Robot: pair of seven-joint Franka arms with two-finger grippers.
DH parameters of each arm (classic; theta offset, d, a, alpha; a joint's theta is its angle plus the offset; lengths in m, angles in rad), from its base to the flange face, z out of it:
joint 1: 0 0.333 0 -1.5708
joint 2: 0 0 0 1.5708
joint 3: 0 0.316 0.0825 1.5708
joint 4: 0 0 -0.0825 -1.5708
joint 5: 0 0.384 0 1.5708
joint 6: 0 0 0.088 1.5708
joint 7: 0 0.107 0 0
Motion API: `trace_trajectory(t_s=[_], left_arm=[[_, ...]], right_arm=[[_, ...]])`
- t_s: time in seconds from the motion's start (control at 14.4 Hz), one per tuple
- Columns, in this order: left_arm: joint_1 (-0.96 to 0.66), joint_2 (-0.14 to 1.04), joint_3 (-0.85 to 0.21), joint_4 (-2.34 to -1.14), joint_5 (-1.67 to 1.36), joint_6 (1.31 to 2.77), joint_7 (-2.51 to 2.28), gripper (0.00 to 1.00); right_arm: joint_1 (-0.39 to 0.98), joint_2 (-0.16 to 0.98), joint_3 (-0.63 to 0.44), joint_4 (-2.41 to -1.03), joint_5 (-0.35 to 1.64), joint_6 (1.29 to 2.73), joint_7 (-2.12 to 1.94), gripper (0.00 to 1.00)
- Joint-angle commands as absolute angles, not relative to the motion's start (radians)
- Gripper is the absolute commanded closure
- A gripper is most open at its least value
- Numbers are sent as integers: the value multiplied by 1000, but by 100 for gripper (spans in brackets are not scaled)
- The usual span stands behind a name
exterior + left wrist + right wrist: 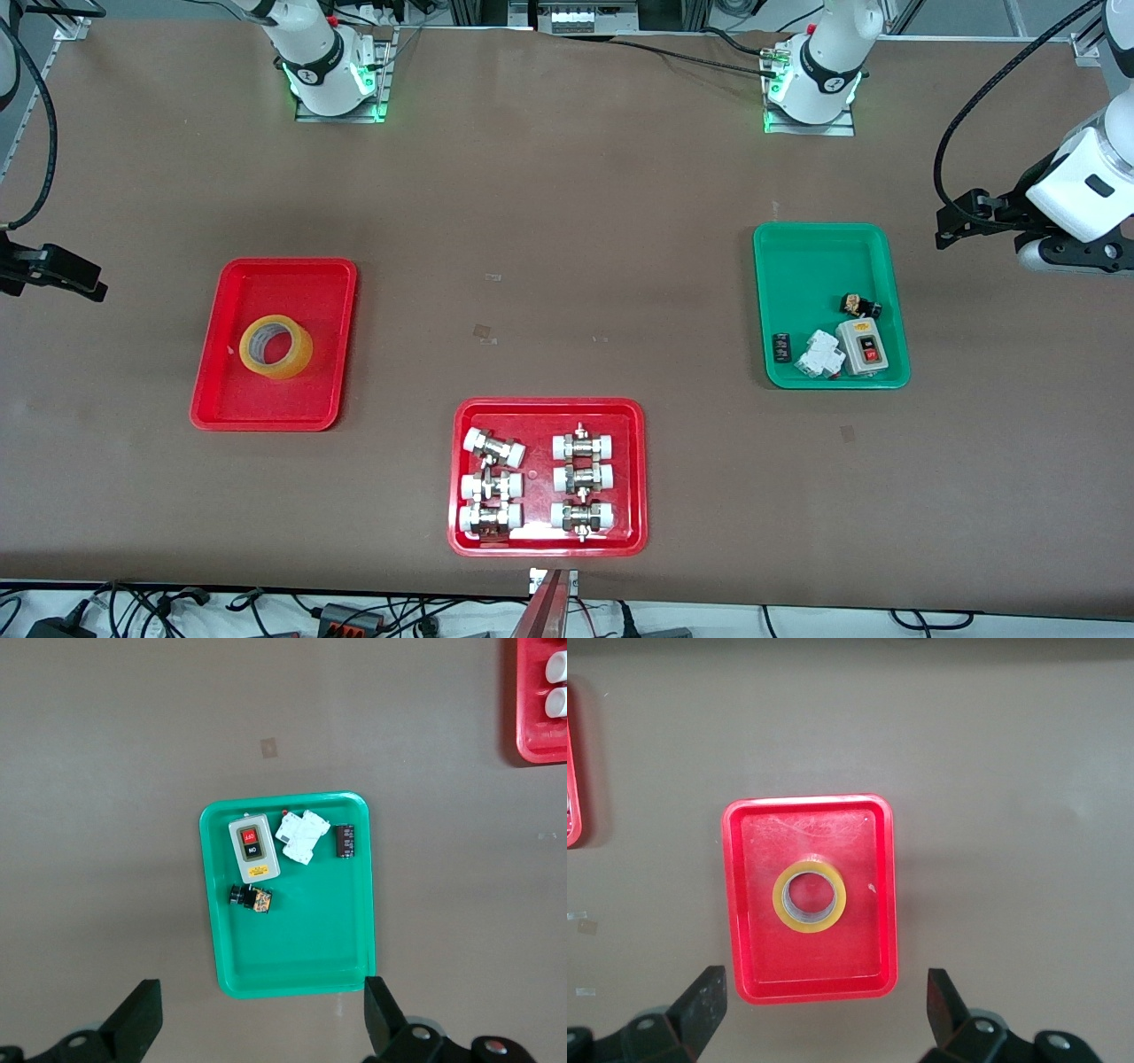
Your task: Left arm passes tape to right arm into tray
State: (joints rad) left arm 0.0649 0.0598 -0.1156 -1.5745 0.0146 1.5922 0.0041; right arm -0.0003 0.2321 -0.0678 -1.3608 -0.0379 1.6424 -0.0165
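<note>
tape (276, 346) in tray (209, 390), right arm's end of worktop (567, 221) | fittings tray (461, 470) nearest front camera, mid-worktop | parts tray (797, 257) at left arm's end | switch box (862, 346) in it, at its 5 o'clock corner

Tape (275, 346): I see one yellow roll with a whitish inner core, lying flat, hole facing up, unheld. In the front view it sits at mid-left of the frame; in the right wrist view, just below frame centre. It rests on the floor of the tray, roughly at its middle.

Tray (229, 403): I see one red rectangular plastic tray with rounded corners and a raised rim, flat on the table at mid-left of the front view. Its plain floor carries a tiny white fleck beside the roll.
</note>
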Motion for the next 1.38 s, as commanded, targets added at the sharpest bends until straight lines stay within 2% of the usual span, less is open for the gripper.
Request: trace_trajectory(t_s=[0.0, 0.14, 0.42, 0.55, 1.31], left_arm=[[69, 43, -114, -1588, -8, 1600, 18, 0], [69, 43, -114, -1588, -8, 1601, 18, 0], [69, 43, -114, -1586, -8, 1600, 18, 0], [69, 43, -114, -1586, -8, 1601, 18, 0], [69, 43, -114, -1586, -8, 1601, 18, 0]], right_arm=[[-64, 186, 12, -1416, -43, 1661, -32, 0], [-64, 169, 14, -1439, -43, 1664, -31, 0], [-66, 7, 12, -1673, -46, 1768, -32, 0], [-66, -46, 12, -1733, -51, 1760, -43, 0], [-64, -40, 8, -1697, -40, 1677, -44, 0]])
